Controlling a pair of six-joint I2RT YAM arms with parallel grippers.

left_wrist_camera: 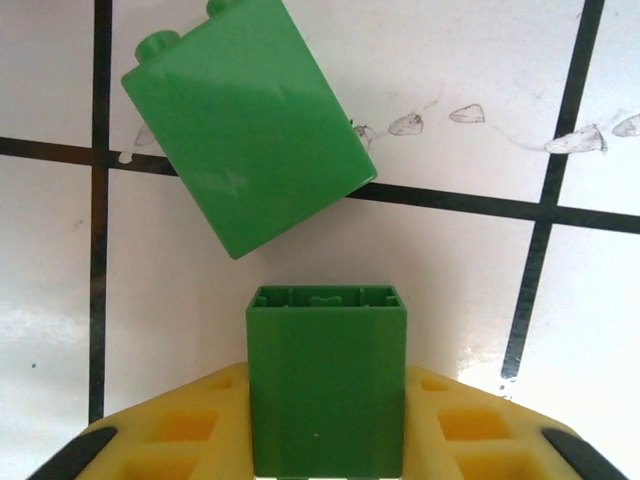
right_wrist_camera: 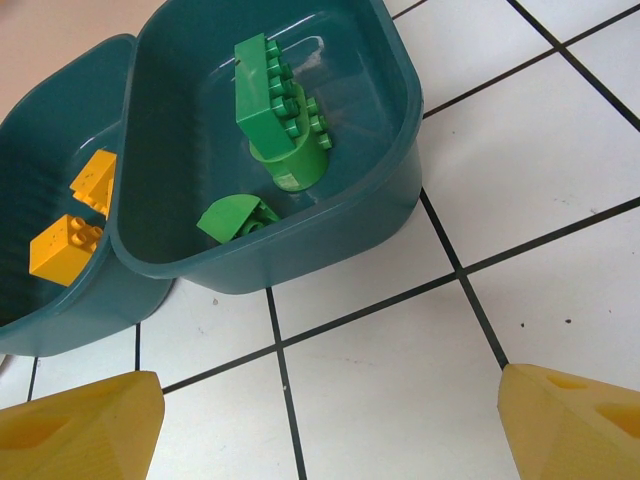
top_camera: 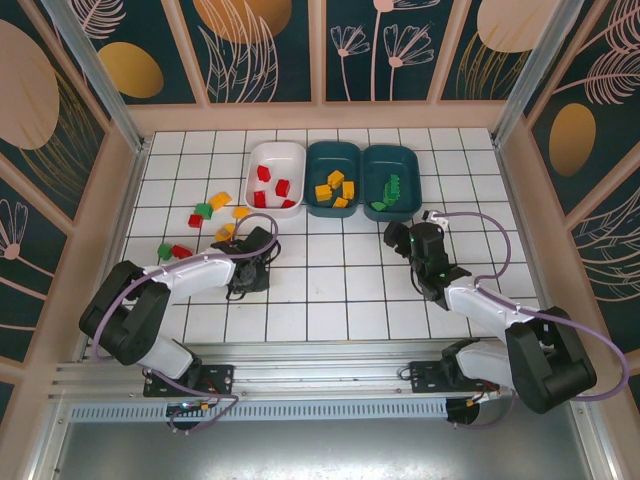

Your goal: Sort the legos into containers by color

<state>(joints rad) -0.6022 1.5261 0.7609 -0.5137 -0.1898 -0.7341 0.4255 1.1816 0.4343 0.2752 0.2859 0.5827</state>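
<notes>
L jaws clenched on green brick (left_wrist_camera: 326, 390), well left of teal bin (right_wrist_camera: 330, 252) w/ greens (right_wrist_camera: 282, 120); R jaws released, nothing in em, hovering just short of that bin.

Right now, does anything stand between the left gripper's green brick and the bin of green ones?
Nothing lies on the tiles between the held green brick and the green bin. The open right gripper sits just before that bin, close to the path.

Two arms, both extended low.
Left gripper (top_camera: 248, 270) clamped on brick (left_wrist_camera: 325, 390); right gripper (right_wrist_camera: 328, 385) jaws wide apart.
</notes>
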